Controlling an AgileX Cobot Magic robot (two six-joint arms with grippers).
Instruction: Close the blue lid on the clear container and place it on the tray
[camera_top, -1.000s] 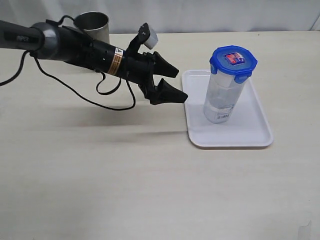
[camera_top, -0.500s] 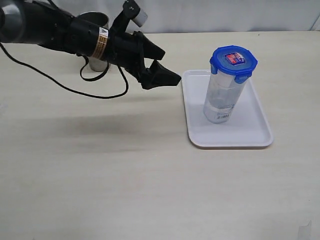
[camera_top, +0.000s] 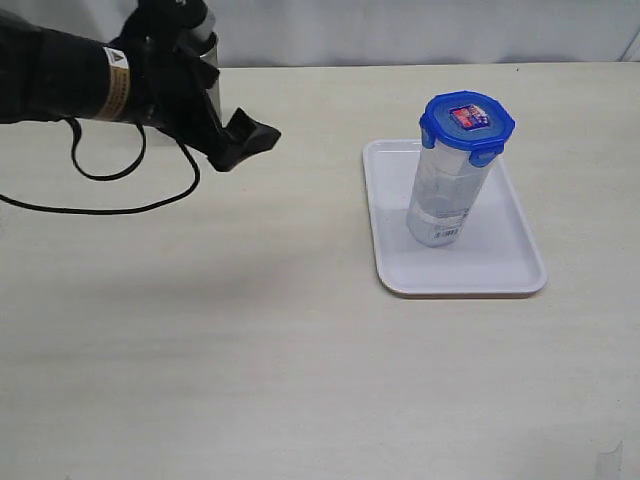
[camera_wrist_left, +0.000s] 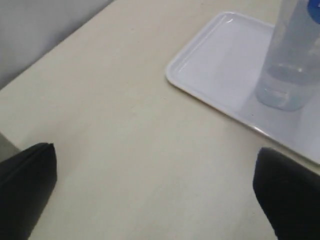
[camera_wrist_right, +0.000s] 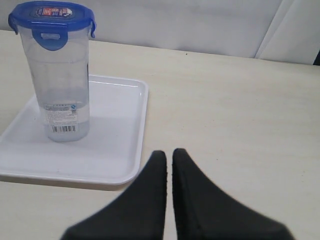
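Robot: Since a second ago my left gripper (camera_top: 248, 140) has pulled back from beside the tray (camera_top: 500, 270) toward the far left corner of the table (camera_top: 300, 350). It is now well apart from the tray, jaws spread wide and holding nothing.

Operator: And the container?

Robot: It has not moved. The container (camera_top: 445, 195) stands upright near the middle of the tray, with its long axis vertical. The lid (camera_top: 467, 121) sits on top with the sticker facing up. The flaps I can see look folded down, so I judge it closed.

Operator: Where is your other gripper?

Robot: My right gripper (camera_wrist_right: 169, 156) is out of the exterior view. Its own camera shows the two fingertips pressed together with nothing between them, well above the table. One long edge of the tray is just ahead of them and the container is farther on.

Operator: If the lid needed another press, which arm goes?

Robot: The right one, I think. From my left gripper the container lies off toward the right edge of the table, across a wide stretch of bare table. The right gripper looks much nearer. I would have to come down from above, in line with the upright container, because a sideways push could tip something so tall and narrow.
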